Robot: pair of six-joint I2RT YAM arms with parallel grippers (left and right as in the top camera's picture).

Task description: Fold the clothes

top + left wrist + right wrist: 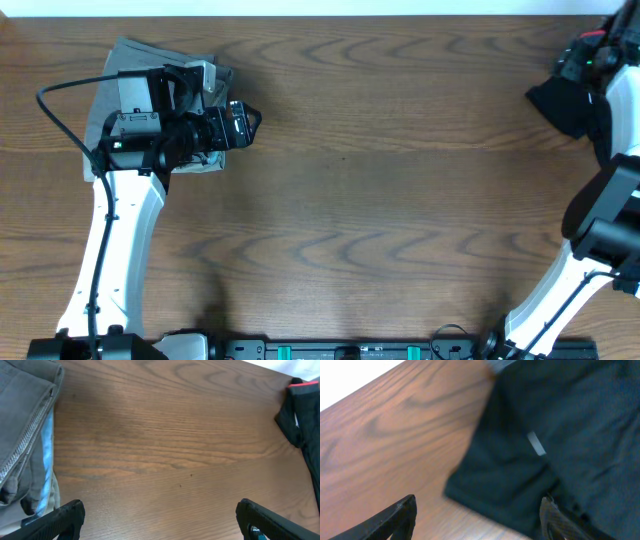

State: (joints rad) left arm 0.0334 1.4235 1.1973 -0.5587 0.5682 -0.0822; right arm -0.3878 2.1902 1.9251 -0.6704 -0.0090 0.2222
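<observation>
- The left gripper [159, 520] hangs over the wooden table [380, 200], fingers spread wide and holding nothing. Bare wood lies between them and straight ahead.
- A folded grey garment [22, 420] lies just off the left side of this gripper's wrist view, close by the finger on that side. A pale blue edge [48, 450] shows beneath its hem. From overhead, the wrist covers much of the grey garment.
- A black garment [300, 420] with a red band [301, 382] at its end lies far ahead and to the right of the left gripper, well apart from it.
- The right gripper [477, 517] is also wide open and empty at the table's far corner. The black garment fills the space ahead and towards its right-hand finger, and the other finger stands over bare wood.
- The blurred wrist view does not show whether that finger touches the cloth.
</observation>
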